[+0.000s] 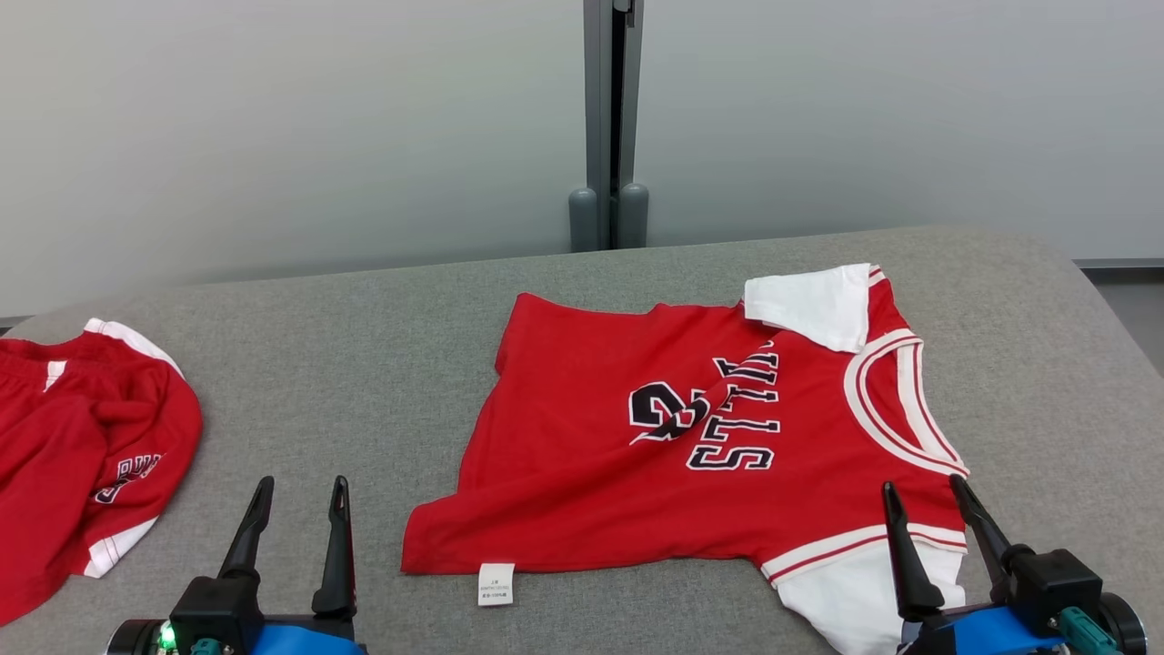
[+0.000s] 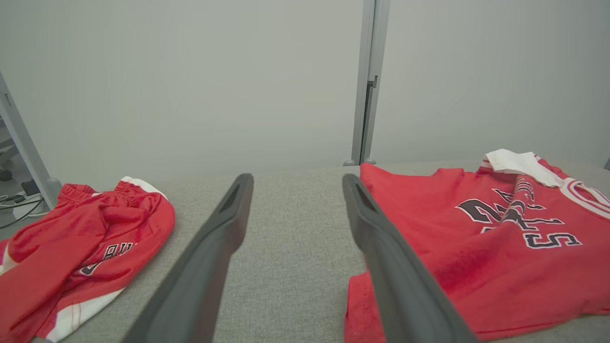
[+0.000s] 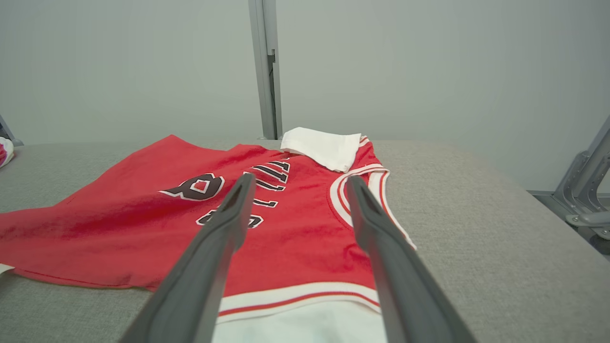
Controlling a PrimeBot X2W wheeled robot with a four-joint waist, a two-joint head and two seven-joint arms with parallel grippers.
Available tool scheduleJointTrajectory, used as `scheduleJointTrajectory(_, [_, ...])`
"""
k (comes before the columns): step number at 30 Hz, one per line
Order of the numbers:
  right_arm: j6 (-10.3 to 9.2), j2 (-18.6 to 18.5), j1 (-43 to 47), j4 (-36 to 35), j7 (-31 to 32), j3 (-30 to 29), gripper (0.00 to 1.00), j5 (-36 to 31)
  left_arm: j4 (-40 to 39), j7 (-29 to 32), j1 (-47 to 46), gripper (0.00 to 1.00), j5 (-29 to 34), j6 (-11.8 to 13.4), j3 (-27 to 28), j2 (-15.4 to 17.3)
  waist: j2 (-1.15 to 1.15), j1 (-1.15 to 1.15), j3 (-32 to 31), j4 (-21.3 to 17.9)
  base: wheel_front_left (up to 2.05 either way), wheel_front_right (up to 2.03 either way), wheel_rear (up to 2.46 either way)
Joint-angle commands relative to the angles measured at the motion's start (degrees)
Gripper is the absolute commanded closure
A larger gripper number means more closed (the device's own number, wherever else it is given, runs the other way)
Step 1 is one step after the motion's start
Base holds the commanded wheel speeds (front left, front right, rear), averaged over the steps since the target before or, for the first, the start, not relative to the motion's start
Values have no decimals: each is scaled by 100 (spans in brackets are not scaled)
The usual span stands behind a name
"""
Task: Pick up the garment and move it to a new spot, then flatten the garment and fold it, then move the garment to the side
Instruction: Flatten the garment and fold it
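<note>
Head view. Item one: the garment, a red jersey with dark lettering and white-trimmed neckline, is lying spread on the grey table, right of centre, neck pointing right. Its far white sleeve is lying folded over the chest; a white label is sticking out at the near hem. Item two: red shorts are lying crumpled at the table's left edge, well apart from the garment. The left gripper is standing over bare table between the two, jaws parted and holding nothing. The right gripper is standing at the garment's near right corner, jaws likewise parted and empty. A grey post is rising behind the table.

Left wrist view. The left gripper is pointing across bare cloth, shorts to one side, garment to the other.

Right wrist view. The right gripper is reaching over the garment, fingers spread wide; whether they are touching the fabric cannot be told.
</note>
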Motion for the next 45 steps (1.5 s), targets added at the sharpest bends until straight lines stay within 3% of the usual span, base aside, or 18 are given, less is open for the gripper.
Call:
scheduleJointTrajectory(1, [1, 4, 59, 10, -3, 19, 0, 22, 20, -27, 31, 0, 48, -32, 45, -14, 0, 0, 0, -2, 0, 0, 0])
scheduleJointTrajectory(14, [1, 5, 14, 110, -4, 54, 0, 65, 122, -27, -11, 0, 52, -78, 88, -39, 0, 0, 6, -8, 0, 0, 0])
scheduleJointTrajectory(20, [1, 2, -67, 395, -4, -267, 0, -11, 332, -27, -144, 0, -97, -105, -34, -72, 0, 0, 65, -70, 0, 0, 0])
scheduleJointTrajectory(32, [1, 1, -248, 1389, -3, -420, 0, -31, 1429, -27, -506, 0, -527, -111, -699, -26, 0, 0, 293, -314, 0, 0, 0])
scheduleJointTrajectory(45, [1, 0, -569, 2170, -4, -245, 0, 228, 2459, -27, -952, 0, -866, -95, -525, 26, 0, 0, 719, -491, 0, 0, 0])
